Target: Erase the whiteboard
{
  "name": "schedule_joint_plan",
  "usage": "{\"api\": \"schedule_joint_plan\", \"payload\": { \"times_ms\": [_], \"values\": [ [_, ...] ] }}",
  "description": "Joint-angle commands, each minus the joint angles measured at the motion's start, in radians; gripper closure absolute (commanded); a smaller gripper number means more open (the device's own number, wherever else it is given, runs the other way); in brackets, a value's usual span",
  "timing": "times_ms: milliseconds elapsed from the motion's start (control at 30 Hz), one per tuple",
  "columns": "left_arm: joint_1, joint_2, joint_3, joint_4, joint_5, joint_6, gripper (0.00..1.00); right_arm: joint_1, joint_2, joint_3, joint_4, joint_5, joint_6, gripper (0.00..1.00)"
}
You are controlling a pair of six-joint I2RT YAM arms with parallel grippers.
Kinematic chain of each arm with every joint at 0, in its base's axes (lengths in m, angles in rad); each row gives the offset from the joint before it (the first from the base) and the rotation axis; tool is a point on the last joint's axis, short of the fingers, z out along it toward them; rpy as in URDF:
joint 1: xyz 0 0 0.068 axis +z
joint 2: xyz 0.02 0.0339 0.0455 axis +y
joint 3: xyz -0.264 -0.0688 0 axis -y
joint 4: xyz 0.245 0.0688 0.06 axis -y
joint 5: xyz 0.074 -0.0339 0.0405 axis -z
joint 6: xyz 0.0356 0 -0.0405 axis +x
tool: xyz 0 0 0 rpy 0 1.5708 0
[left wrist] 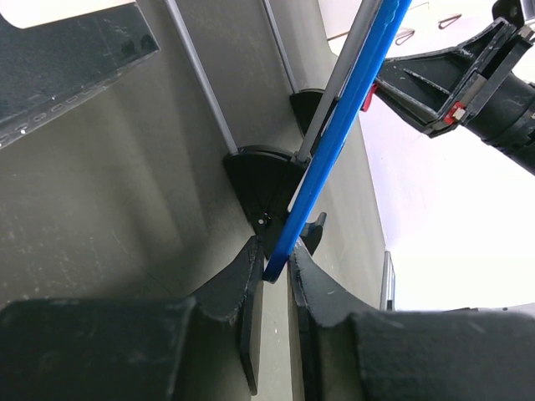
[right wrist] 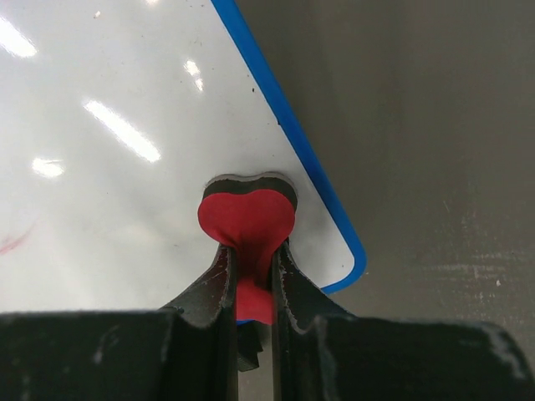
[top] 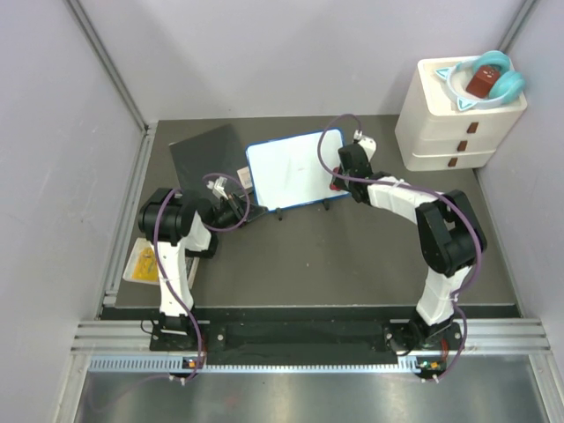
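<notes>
Left arm [top: 174,264] white with black joints, right arm [top: 436,291] alike, purple cables [top: 320,150] (thin)

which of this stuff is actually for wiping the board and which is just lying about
For the job:
- small white board with blue rim, its edge clamped in the left gripper
- red heart-shaped eraser, pinched in the right gripper

Just lying about:
- dark grey square sheet
- white three-drawer unit
- teal cat-eared object on top of it
- yellow packet
</notes>
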Motion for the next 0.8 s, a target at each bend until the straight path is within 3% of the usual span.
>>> {"api": "schedule_joint_plan", "payload": {
  "times_ms": [0,133,467,533,667,767],
  "values": [
    [-0.008,0.028,0.007,0.243,-0.014,-0.001,0.74,-0.020,-0.022,-0.023,-0.043,0.004,-0.032,1.00],
    [-0.008,-0.004,-0.008,0.243,-0.012,0.019,0.56,-0.020,-0.017,-0.030,-0.038,0.003,-0.035,1.00],
    [-0.005,-0.047,-0.042,0.241,-0.061,0.018,0.44,-0.020,-0.035,-0.056,-0.017,-0.002,-0.043,1.00],
    [-0.005,-0.047,-0.045,0.237,-0.078,0.019,0.44,-0.020,-0.046,-0.065,-0.009,-0.002,-0.047,1.00],
    [-0.002,-0.035,-0.051,0.237,-0.093,0.013,0.55,-0.019,-0.075,-0.079,0.003,-0.014,-0.053,1.00],
    [0.003,-0.033,-0.065,0.241,-0.104,0.016,0.55,-0.020,-0.129,-0.099,0.014,-0.022,-0.061,1.00]
  ]
}}
